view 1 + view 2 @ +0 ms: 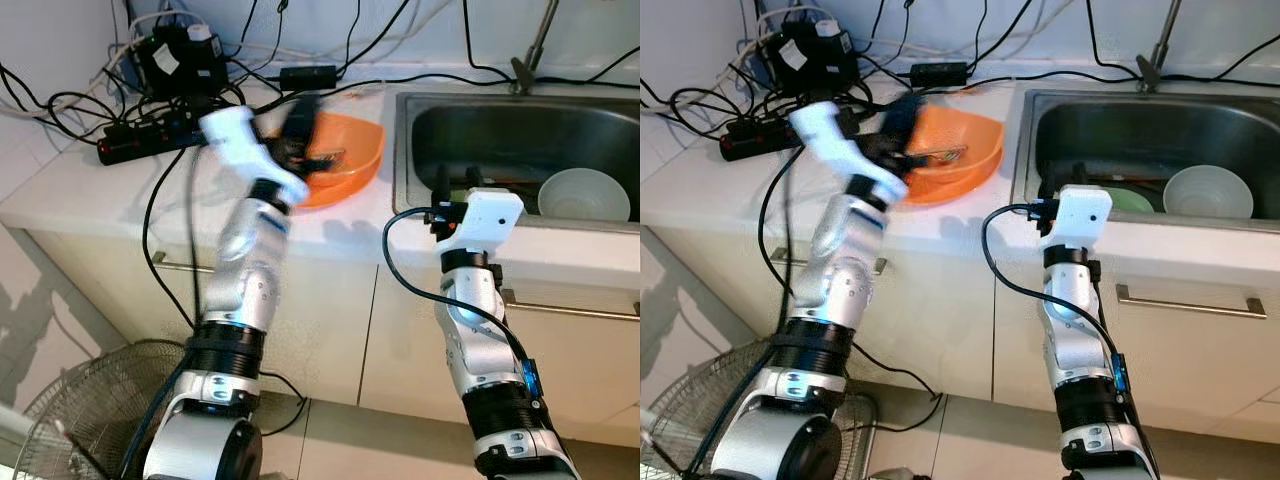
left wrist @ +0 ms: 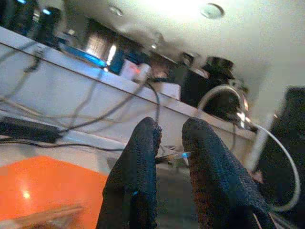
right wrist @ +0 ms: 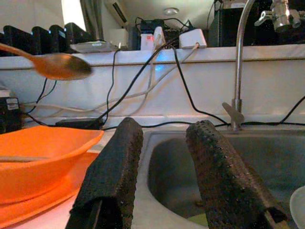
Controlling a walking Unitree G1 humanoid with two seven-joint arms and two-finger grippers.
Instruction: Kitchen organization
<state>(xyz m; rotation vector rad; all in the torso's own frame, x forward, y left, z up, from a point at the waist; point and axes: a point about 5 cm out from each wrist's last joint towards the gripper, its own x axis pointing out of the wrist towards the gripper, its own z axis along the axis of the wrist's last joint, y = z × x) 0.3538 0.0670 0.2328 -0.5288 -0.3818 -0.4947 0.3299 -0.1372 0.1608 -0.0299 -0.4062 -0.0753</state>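
Both arms reach up: left gripper [image 1: 300,120] over orange bowl [image 1: 350,160].

Left gripper [image 1: 300,120], at 11 o'clock above the orange bowl [image 1: 350,160]: motion-blurred; its fingers grip the spoon. Spoon [image 3: 57,65]: blurred, handle cut off by the picture's edge. Green item [image 1: 1130,200] in the sink [image 1: 1140,120]: partly hidden by the right gripper [image 1: 1065,190]. White bowl [image 3: 299,205]: cut off at 5 o'clock.

A bowl [image 1: 340,155] sits on the counter [image 1: 90,185], left of the sink [image 1: 520,135].
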